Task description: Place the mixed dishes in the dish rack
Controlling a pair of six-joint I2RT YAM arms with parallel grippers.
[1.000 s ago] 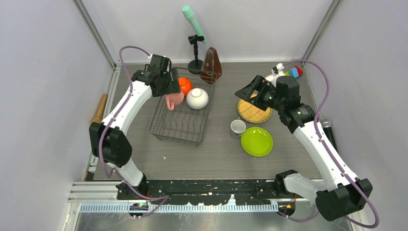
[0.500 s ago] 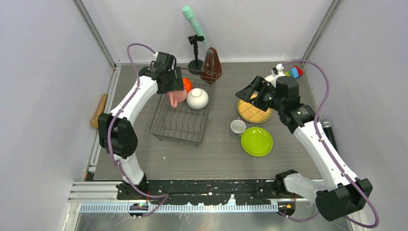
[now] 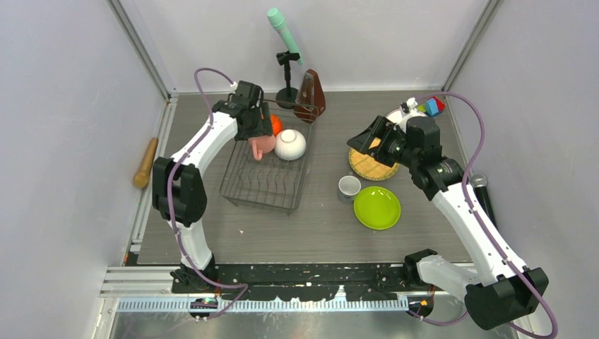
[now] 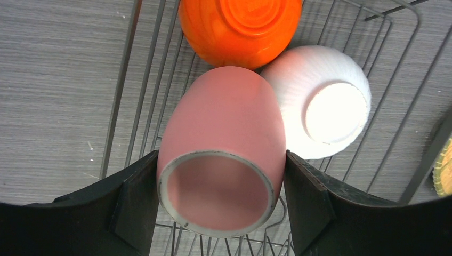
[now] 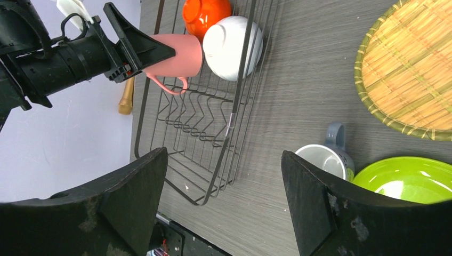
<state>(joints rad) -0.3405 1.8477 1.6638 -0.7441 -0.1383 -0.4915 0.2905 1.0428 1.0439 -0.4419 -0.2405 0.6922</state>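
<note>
Left jaws clamp mug (image 4: pixel 221 138) on its side over rack (image 3: pixel 261 185), far end, just beside orange bowl (image 4: pixel 240 26) and white bowl (image 4: pixel 325 101). Right jaws wide, empty. Best: lower until mug rests on wires, then let go, without nudging bowls.

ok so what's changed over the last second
The left arm swung its elbow in toward the dish rack, and the left fingers carried the pink mug slightly right over it, still gripped. The orange bowl, white bowl and open right fingers stayed put.
</note>
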